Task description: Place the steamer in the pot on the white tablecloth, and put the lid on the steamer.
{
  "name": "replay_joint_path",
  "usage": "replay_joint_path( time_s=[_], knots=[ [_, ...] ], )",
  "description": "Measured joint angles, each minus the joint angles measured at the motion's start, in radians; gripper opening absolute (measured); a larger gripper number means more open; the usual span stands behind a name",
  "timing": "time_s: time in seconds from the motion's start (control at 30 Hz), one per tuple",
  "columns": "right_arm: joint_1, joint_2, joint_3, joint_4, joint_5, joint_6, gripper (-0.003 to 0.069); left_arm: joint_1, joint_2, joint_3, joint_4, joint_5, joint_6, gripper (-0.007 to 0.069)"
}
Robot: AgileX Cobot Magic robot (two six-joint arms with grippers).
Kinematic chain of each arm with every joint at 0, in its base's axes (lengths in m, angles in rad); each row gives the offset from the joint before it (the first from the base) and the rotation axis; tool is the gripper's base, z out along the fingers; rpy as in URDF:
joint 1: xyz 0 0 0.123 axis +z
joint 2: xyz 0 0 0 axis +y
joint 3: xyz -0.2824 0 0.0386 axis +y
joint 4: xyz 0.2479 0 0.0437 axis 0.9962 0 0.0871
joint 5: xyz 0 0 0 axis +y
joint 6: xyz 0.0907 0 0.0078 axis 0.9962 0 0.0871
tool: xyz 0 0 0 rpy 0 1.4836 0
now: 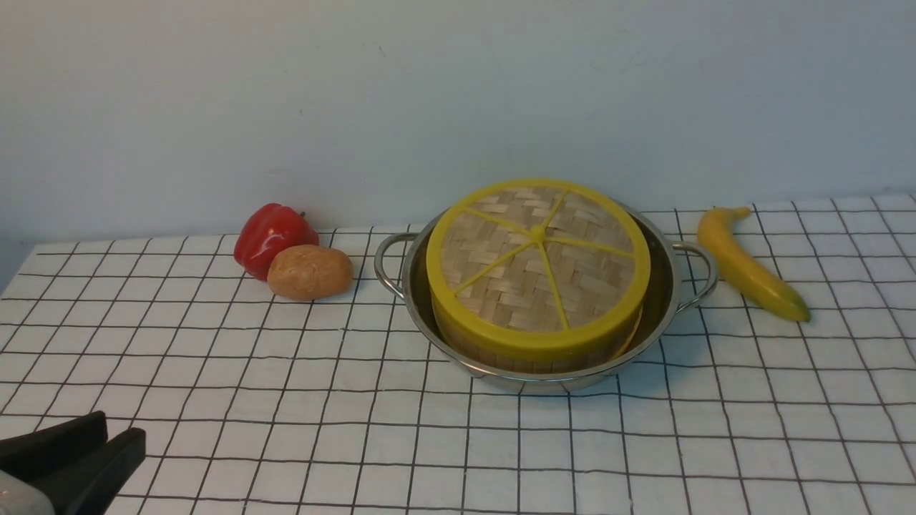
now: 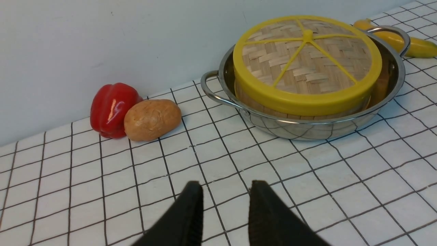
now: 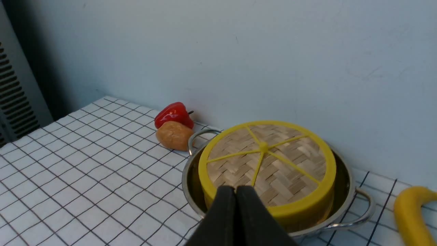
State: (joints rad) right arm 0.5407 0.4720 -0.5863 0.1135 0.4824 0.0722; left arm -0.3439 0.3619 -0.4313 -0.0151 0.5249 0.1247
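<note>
1. The pot is shown right of centre in the front view, resting on the tablecloth; its two loop handles are seen at its left and right sides.
2. The steamer is seated inside the pot; only a band of its woven wall is visible below the lid, and its contents are hidden.
3. The lid is laid on top of the steamer, covering it fully; its yellow rim, spokes and small centre knob are turned upward.
4. The counter is covered by the tablecloth, which is marked with a thin black grid and bounded at the back by a pale wall.
5. A red pepper and a potato are placed left of the pot in the front view, touching each other; the potato lies just beside the pot's left handle without touching it.
6. A banana is laid right of the pot in the front view, near the right handle.
7. The left gripper is seen at the lower edge of the left wrist view, its fingers parted and empty, above bare cloth and well apart from the pot; in the front view it appears at the lower left corner.
8. The right gripper is seen at the lower centre of the right wrist view, its fingers pressed together with nothing between them, in front of the lid's near rim; contact with the lid cannot be told.
</note>
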Motion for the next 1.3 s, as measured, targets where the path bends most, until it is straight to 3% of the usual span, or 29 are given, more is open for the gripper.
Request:
replay_joint_path(
  time_s=[0.37,0.6,0.83,1.1,1.3],
  knots=[
    [-0.019,-0.023,0.035,-0.074,0.058,0.000,0.0000,0.000,0.000,0.000,0.000,0.000,0.000,0.0206],
    [-0.341,-0.164,0.147,-0.107,0.056,0.000,0.0008,0.000,0.000,0.000,0.000,0.000,0.000,0.0215],
    [-0.564,-0.334,0.367,-0.114,-0.032,0.000,0.0025,0.000,0.000,0.000,0.000,0.000,0.000,0.0223],
    [-0.597,-0.460,0.566,-0.094,-0.117,0.001,0.0049,0.000,0.000,0.000,0.000,0.000,0.000,0.0232],
    [-0.597,-0.467,0.593,-0.052,-0.131,0.001,0.0074,0.000,0.000,0.000,0.000,0.000,0.000,0.0232]
  ],
)
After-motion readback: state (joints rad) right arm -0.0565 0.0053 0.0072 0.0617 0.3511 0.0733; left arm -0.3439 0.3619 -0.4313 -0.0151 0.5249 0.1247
